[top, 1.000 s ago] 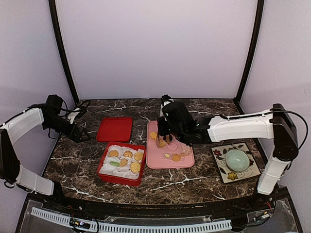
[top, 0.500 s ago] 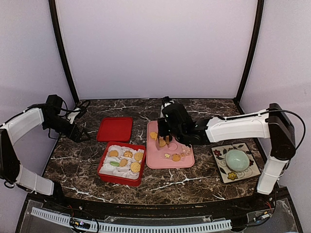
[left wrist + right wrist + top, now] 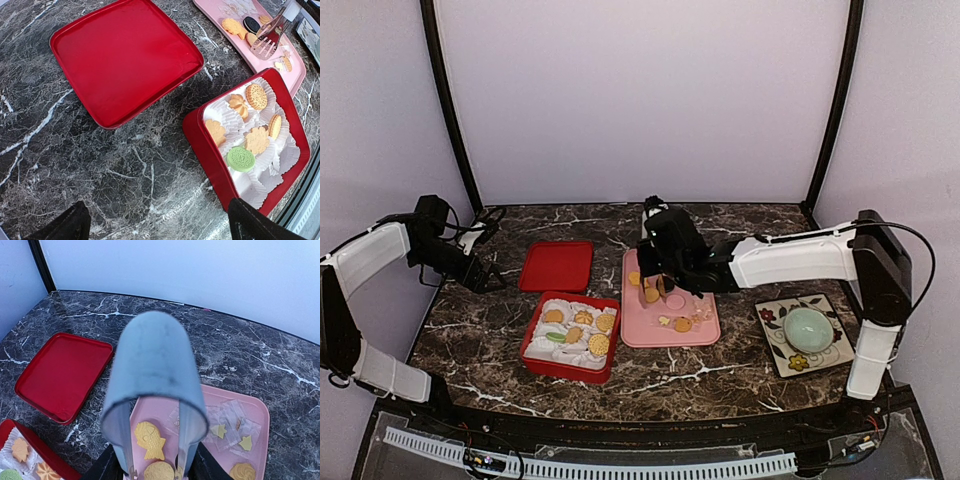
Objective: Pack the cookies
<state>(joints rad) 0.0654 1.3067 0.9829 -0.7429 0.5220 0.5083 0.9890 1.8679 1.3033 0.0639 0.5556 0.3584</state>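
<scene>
We find the cookies [image 3: 256, 96] split between two places.

**Red box.** Six sit in the red box [image 3: 200, 145] at the near left of the bench [image 3: 100, 165], each in a white paper cup [image 3: 287, 157]. They are:
- a golden perforated round;
- a golden swirl [image 3: 239, 104];
- two golden flower shapes [image 3: 257, 140];
- a golden round leaning on its edge [image 3: 274, 126];
- one green embossed round [image 3: 240, 159].

**Pink tray.** The rest lie on the pink tray [image 3: 705, 328], just right of the box:
- a golden fish [image 3: 148, 440];
- a black round [image 3: 250, 24] beside the fish;
- a plain golden round [image 3: 159, 471];
- a second swirl [image 3: 242, 471];
- a few small pieces in clear wrappers [image 3: 218, 430].

**Other items.** The red lid [image 3: 556, 265] lies flat behind the box, hollow side up, apart from it. A pale green bowl [image 3: 806, 326] stands on a patterned plate [image 3: 772, 352] at the right.

**Right jaws.** We record the right jaws as closed on metal tongs [image 3: 152, 365], held tips-down over the far left part of the tray. The tips stand either side of the plain golden round. We cannot tell whether they touch it.

**Left jaws.** The left jaws are spread wide and hold nothing (the wrist view shows bare marble between the two fingertips). They sit low at the bench's left side, well apart from the box.
</scene>
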